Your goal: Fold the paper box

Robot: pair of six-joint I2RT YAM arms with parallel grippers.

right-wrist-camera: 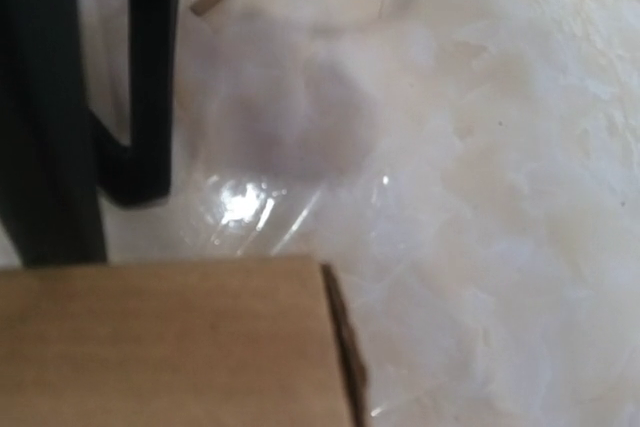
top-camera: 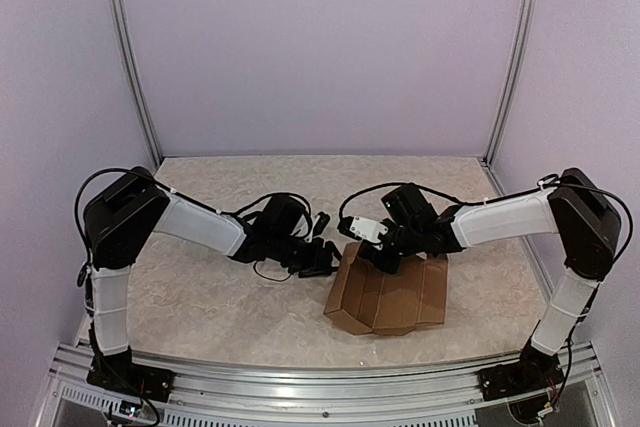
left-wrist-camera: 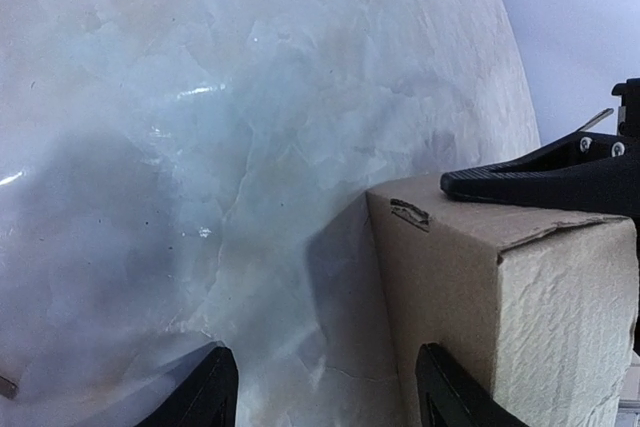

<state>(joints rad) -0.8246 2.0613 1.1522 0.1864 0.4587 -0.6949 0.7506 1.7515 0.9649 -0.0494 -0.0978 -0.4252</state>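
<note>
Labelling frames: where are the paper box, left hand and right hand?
paper box (top-camera: 388, 295): top view, middle of its creased panels.
left hand (top-camera: 328, 259): top view, between its fingertips.
right hand (top-camera: 385, 259): top view, between its fingertips.

Plain brown paper box (top-camera: 390, 292), partly folded, creased into ridged panels, left side raised, sat on counter (top-camera: 220, 297) right of centre.

paper box (left-wrist-camera: 500, 287) corner beside L gripper (left-wrist-camera: 325, 392)
</note>
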